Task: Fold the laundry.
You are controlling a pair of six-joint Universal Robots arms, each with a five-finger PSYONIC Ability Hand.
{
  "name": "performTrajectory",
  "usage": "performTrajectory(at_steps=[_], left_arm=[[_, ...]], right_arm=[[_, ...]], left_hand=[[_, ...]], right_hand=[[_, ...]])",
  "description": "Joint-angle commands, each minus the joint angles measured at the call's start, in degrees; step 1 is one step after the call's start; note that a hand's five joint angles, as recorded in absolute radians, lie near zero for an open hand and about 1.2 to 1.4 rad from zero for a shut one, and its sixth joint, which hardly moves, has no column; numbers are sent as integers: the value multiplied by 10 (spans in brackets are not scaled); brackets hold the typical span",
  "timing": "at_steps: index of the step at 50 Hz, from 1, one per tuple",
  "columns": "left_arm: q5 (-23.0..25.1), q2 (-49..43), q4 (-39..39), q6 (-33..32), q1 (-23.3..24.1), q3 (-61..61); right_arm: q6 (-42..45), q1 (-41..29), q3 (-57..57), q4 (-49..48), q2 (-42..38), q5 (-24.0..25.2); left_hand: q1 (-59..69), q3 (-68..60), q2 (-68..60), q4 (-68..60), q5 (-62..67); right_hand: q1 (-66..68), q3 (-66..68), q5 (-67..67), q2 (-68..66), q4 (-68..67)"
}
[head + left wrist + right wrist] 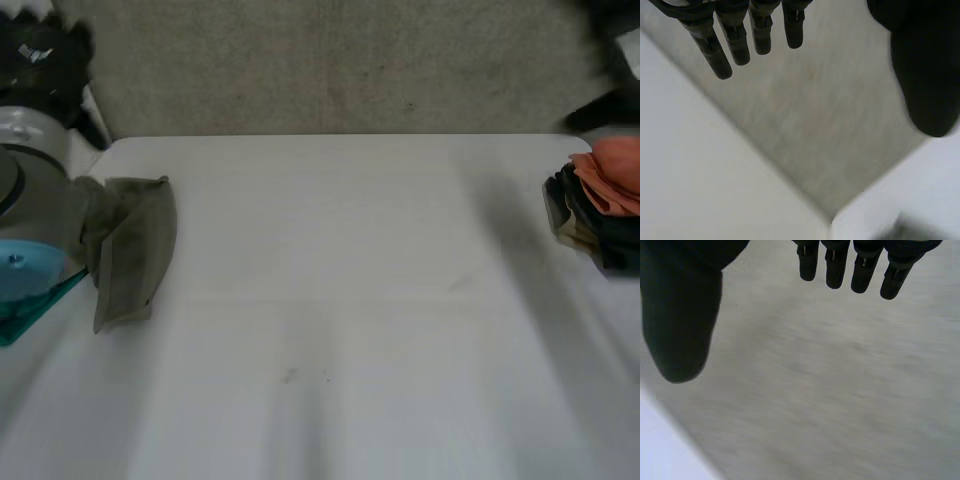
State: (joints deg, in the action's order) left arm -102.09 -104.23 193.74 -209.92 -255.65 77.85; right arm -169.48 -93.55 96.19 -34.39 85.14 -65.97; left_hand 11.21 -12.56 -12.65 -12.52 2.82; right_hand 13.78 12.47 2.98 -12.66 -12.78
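A folded olive-grey cloth (132,248) lies on the white table (340,300) at its left side, right beside my left arm (25,200). At the table's right edge sits a pile of laundry (600,215) with an orange cloth (615,172) on top of dark pieces. My left hand (735,40) is open, fingers straight and thumb apart, holding nothing; it is raised high above table height, facing the grey wall. My right hand (680,315) is open too and empty, also raised high, facing the grey wall.
A grey wall stands beyond the table's far edge. The wide middle of the table between the folded cloth and the pile is bare white surface.
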Motion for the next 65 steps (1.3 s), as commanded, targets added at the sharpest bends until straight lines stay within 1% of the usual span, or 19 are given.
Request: performTrajectory(at_steps=[1,5,8,12,14,15,17,22,29,34,38,45,50,51,53,54,60,63,65], left_arm=[[64,-140,-1,-86,-131,-8],[127,-211,-2,-112,-159,-31],[148,-257,-2,-137,-177,-52],[153,-291,-2,-150,-192,-68],[154,-297,-1,-148,-194,-71],[156,-299,0,-145,-194,-74],[160,-297,3,-139,-189,-72],[157,-258,51,-100,-168,-53],[160,-128,84,42,-110,-20],[164,-70,76,129,-57,-19],[178,-41,59,193,28,-21],[204,-51,60,267,167,-27],[204,-143,69,293,254,-58],[202,-158,69,293,264,-67],[202,-184,65,290,279,-78],[202,-199,64,287,294,-82],[201,-174,63,273,300,-63],[199,-126,60,267,266,-31],[199,-76,52,256,214,5]], right_arm=[[79,-112,31,126,-59,30],[145,-139,32,187,-109,23],[178,-148,37,203,-128,12],[187,-145,47,203,-132,0],[187,-143,50,202,-132,0],[187,-143,51,202,-132,-1],[187,-143,51,202,-132,-1],[187,-141,53,198,-132,-5],[182,-140,58,188,-131,-8],[180,-136,58,184,-130,-40],[176,-115,57,172,-127,-60],[136,-81,50,151,-126,-100],[113,-66,44,150,-126,-136],[111,-65,42,150,-126,-139],[107,-62,40,150,-127,-144],[107,-62,39,151,-127,-145],[107,-64,36,157,-125,-143],[110,-64,34,158,-123,-137],[117,-67,30,166,-116,-130]], left_hand=[[5,8,9,8,-11],[17,-3,-3,-4,1],[37,-24,-23,-24,21],[143,-129,-128,-130,127],[250,-237,-236,-237,234],[439,-425,-425,-426,423],[645,-631,-631,-632,629],[688,-674,-673,-675,672],[688,-674,-673,-675,672],[688,-674,-673,-675,672],[688,-674,-673,-675,672],[688,-674,-673,-675,672],[688,-674,-673,-675,672],[633,-620,-619,-620,617],[278,-264,-263,-265,262],[26,-13,-12,-13,10],[-12,26,27,25,-28],[-12,25,26,25,-28],[-5,18,19,18,-21]], right_hand=[[-38,-25,-30,27,28],[-38,-25,-30,27,28],[-38,-25,-30,27,28],[-38,-25,-30,27,28],[-38,-25,-30,27,28],[-38,-25,-30,27,28],[-38,-25,-30,27,28],[-38,-25,-30,27,28],[-38,-25,-30,27,28],[-38,-25,-30,27,28],[-38,-25,-30,27,28],[-38,-25,-30,27,28],[-38,-25,-30,27,28],[-38,-25,-30,27,28],[-38,-25,-30,27,28],[-38,-25,-30,27,28],[-38,-25,-30,27,28],[-38,-25,-30,27,28],[-38,-25,-30,27,28]])
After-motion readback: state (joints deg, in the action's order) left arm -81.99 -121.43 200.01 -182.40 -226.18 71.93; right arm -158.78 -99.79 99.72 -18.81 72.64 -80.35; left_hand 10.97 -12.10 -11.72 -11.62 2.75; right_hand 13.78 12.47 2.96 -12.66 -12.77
